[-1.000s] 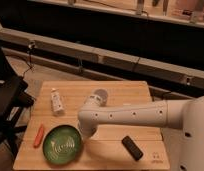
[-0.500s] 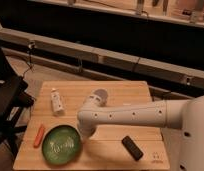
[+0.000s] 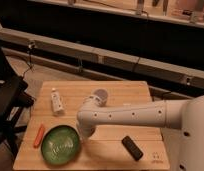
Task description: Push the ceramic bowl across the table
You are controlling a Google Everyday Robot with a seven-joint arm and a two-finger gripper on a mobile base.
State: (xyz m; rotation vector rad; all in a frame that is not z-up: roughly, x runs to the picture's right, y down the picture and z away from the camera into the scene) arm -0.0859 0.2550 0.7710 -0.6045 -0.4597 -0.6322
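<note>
The green ceramic bowl (image 3: 60, 145) with pale swirl marks sits upright near the front left corner of the wooden slatted table (image 3: 120, 95). My white arm reaches in from the right across the table. It bends down to the gripper (image 3: 87, 131), which sits low at the bowl's right rim, touching it or very close. The arm's own bulk hides the gripper's end.
A small grey-white cup (image 3: 99, 96) stands just behind the arm's bend. A white bottle (image 3: 56, 101) lies at the back left, an orange stick (image 3: 39, 135) lies left of the bowl, and a black bar (image 3: 131, 147) lies front right. A dark chair (image 3: 7, 100) stands left of the table.
The bowl has slid slightly to the left. The arm has shifted only a little along with it.
</note>
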